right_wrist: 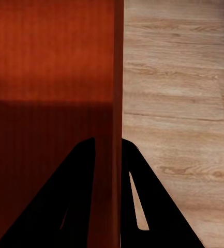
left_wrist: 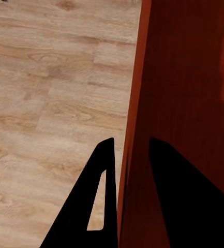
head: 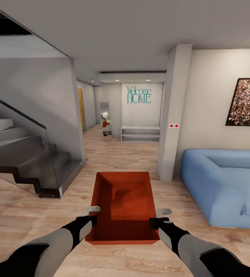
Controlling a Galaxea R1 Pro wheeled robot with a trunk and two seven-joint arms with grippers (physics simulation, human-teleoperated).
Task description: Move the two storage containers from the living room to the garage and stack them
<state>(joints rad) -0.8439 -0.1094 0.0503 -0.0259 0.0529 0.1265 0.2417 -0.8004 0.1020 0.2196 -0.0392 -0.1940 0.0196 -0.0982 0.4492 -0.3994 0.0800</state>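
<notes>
An orange-red storage container (head: 125, 206) hangs in front of me above the light wood planks of the living room, open side up and with nothing in it. My left gripper (head: 94, 216) is shut on its left wall, one finger inside and one outside, as the left wrist view shows along the wall (left_wrist: 137, 129) with the gripper (left_wrist: 130, 150) straddling it. On the opposite wall (right_wrist: 117, 103) my right gripper (head: 154, 217) is shut the same way, with the gripper (right_wrist: 107, 147) astride the rim.
A blue sofa (head: 225, 184) stands at the right. A white pillar (head: 173, 115) rises beside it. A dark staircase (head: 28, 157) with a glass rail fills the left. Between them a wood-floored hallway (head: 113, 150) runs to a wall with a "Welcome HOME" sign (head: 138, 94) and a low white shelf (head: 140, 134).
</notes>
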